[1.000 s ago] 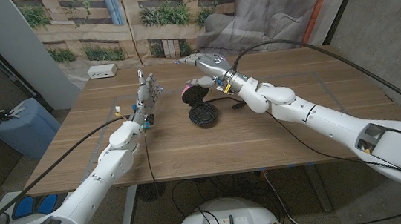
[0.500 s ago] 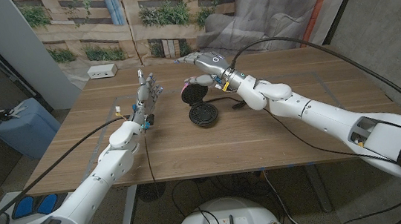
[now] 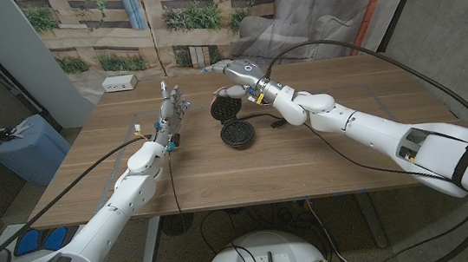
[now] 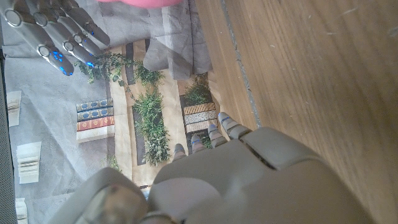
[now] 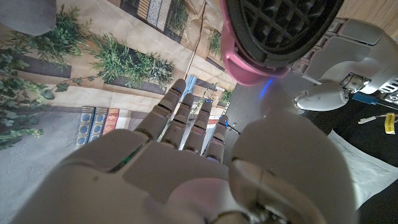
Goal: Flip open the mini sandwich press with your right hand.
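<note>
The mini sandwich press (image 3: 236, 134) stands open at the table's middle. Its black ridged base plate faces up, and its pink-backed lid (image 3: 223, 110) is raised behind it. My right hand (image 3: 232, 70) touches the lid's top edge with its thumb, fingers stretched out toward the left, holding nothing. In the right wrist view the lid's ridged plate and pink rim (image 5: 267, 37) hang beyond my outstretched right hand (image 5: 186, 162). My left hand (image 3: 172, 109) stands upright to the left of the press, fingers apart and empty; the left wrist view looks along its back (image 4: 236, 174).
A white box (image 3: 119, 83) lies at the table's far left corner. The press's black cable (image 3: 275, 123) trails to the right under my right forearm. A blue bin (image 3: 25, 149) stands on the floor left of the table (image 3: 248, 177). A printed backdrop hangs behind.
My right hand has drifted slightly left and farther back above the lid. The lid stays raised. The left arm has not moved.
</note>
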